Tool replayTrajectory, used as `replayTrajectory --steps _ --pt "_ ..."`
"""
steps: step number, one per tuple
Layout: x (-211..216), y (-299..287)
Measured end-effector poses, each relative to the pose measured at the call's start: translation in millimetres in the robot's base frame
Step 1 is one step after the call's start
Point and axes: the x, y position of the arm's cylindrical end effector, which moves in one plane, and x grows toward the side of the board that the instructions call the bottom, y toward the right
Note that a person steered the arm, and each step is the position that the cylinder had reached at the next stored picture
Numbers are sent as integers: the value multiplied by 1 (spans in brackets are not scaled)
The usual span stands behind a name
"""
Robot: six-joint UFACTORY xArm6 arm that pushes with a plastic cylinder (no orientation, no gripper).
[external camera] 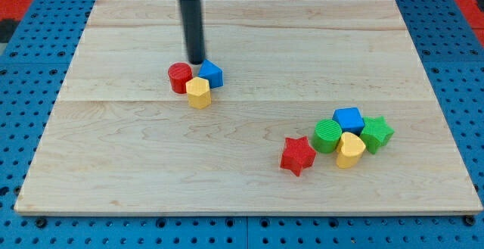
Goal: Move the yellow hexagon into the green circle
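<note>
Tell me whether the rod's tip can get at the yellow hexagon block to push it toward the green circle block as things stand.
Probably not. My tip sits just above the yellow hexagon block, behind the red cylinder block and the blue block. The bare wooden board lies open toward the green circle block.

So the wooden table (249,181) is sitting on a blue pegboard surface (23,67) with a bit of red showing at the view's top corners. Up left of centre, a red cylinder (180,77) and a blue block (211,74) are hanging out close together, the blue one toward the view's right. Over at the lower right, a blue cube (349,119) is sitting at the top of a tight cluster, with a green star (376,134) crowding in at its right and a yellow heart-ish block (350,150) sitting just below. A red star (298,156) is lying a bit apart, off to that cluster's left.
</note>
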Motion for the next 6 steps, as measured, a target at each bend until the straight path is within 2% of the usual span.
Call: replayTrajectory --steps 1,2,3,4,5,6 --pt "8 -61" --pt "72 12" --pt "95 91" --pt "112 145" --pt "123 172" --pt "120 85"
